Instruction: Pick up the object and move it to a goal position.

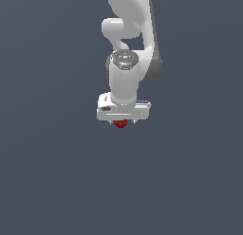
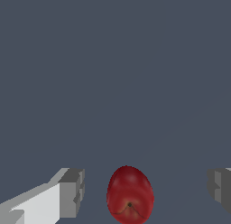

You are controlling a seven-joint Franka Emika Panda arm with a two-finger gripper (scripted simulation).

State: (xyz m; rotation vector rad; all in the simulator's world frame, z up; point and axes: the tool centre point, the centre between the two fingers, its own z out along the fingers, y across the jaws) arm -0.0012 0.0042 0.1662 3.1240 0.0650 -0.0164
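The white arm (image 1: 127, 63) hangs down over a plain dark grey-blue ground, and its tool (image 1: 121, 122) points straight downward with the small glossy dark-red ball (image 1: 120, 124) showing just beneath the tool's broad white body. In the exterior view only the lower part of the ball peeks out below that body, set about midway along its width and far narrower than it. The wrist view gives the clearer reading: the tool (image 2: 144, 189) stands apart, with one grey fingertip (image 2: 72, 191) on one side of the ball (image 2: 130, 195) and the other fingertip (image 2: 220, 189) on the opposite side. A strip of grey ground shows between the ball and each fingertip, so neither pad touches it. The ball lies between the two fingertips, closer to the fingertip that carries the white link than to the other one, where the gap is plainly wider. The ball looks slightly egg-shaped in this view, with a small dark dimple and faint creases low on its skin and a soft sheen on its upper part. Whether it rests on the grey ground or sits a little above it cannot be told from either view, since the ground has no visible edge, texture or clear shadow near the ball.
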